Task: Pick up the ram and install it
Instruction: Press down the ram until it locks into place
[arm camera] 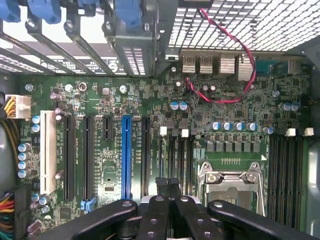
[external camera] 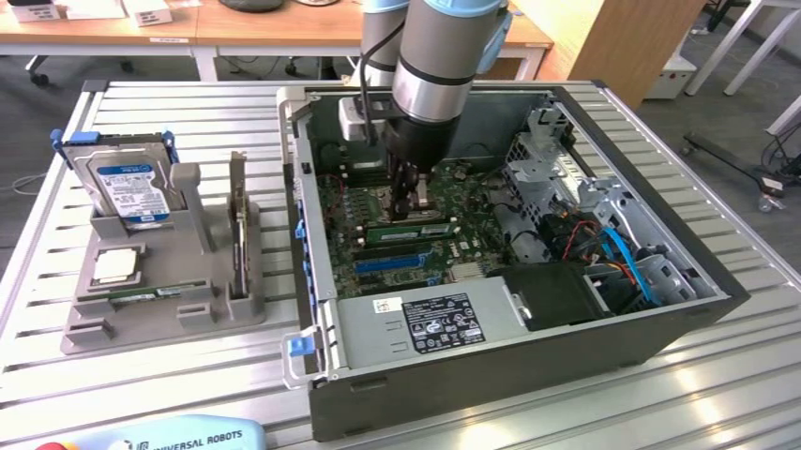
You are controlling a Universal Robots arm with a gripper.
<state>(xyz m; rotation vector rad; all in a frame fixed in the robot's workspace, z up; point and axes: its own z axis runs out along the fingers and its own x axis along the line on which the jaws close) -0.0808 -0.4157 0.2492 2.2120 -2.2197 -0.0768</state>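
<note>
The claw (external camera: pixel 414 208) is down inside the open computer case (external camera: pixel 651 309), fingers pressed together just above the motherboard (arm camera: pixel 125 100). The ram (external camera: pixel 403 226) stands upright in a slot right beneath the fingertips, beside the processor socket (arm camera: pixel 231 182). On the surface (external camera: pixel 163 375) a grey holder (external camera: pixel 206 272) carries a hard drive (external camera: pixel 129 183).
</note>
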